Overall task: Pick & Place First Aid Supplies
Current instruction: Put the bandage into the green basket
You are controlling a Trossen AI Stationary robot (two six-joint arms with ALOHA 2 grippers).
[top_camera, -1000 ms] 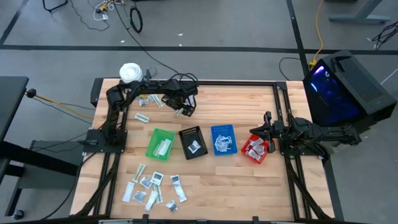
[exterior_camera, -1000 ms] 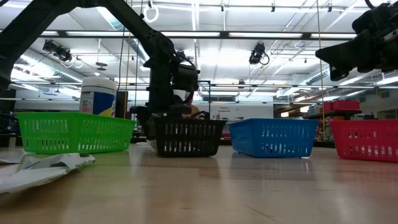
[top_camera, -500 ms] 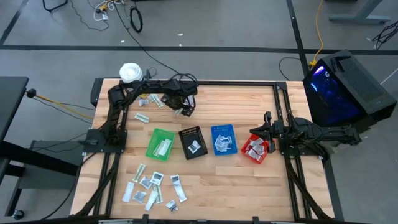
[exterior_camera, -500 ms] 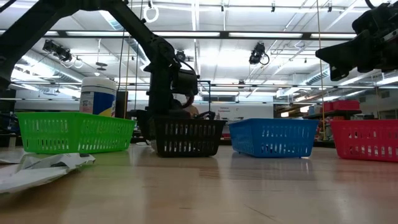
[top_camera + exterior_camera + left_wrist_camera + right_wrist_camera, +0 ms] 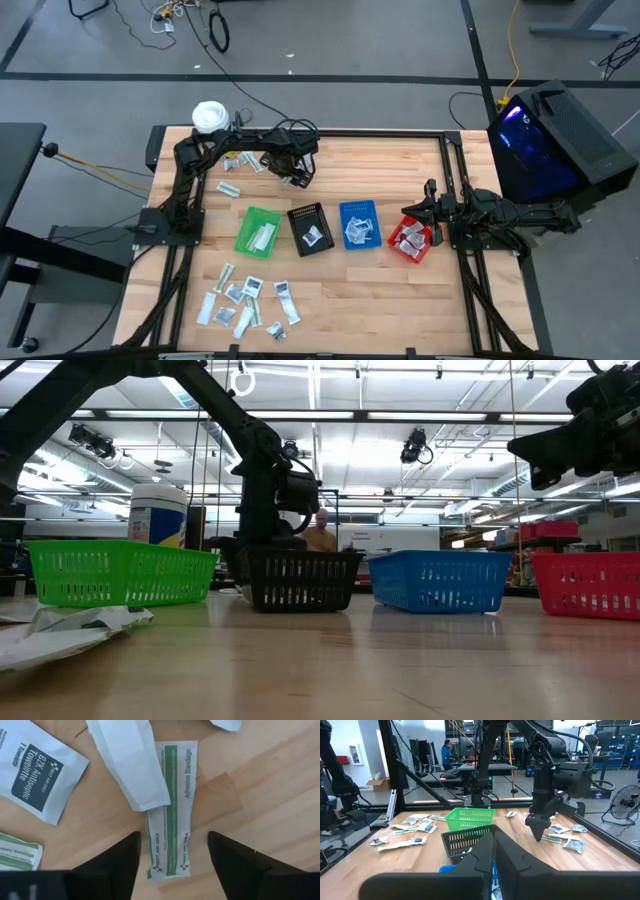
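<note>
- In the high view the left gripper is seen in the upper left of the frame, low over a loose cluster of packets at the far side of the table, above the green bin and black bin.
- In the left wrist view the bandage strip is found at frame centre, flat on the wood, its lower end lying between the two dark fingers; nothing is pinched yet, and the fingers are set apart on either side of it.
- The strip's long axis runs from frame top to bottom, so the fingers are placed across its narrow width; a closing squeeze is judged to be what the move calls for.
- The strip's upper end is overlapped by a white packet; a towelette sachet lies apart at the upper left.
- At the right of the high view the right gripper is parked by the red bin, fingers together on nothing, and is far farther from the strip.
</note>
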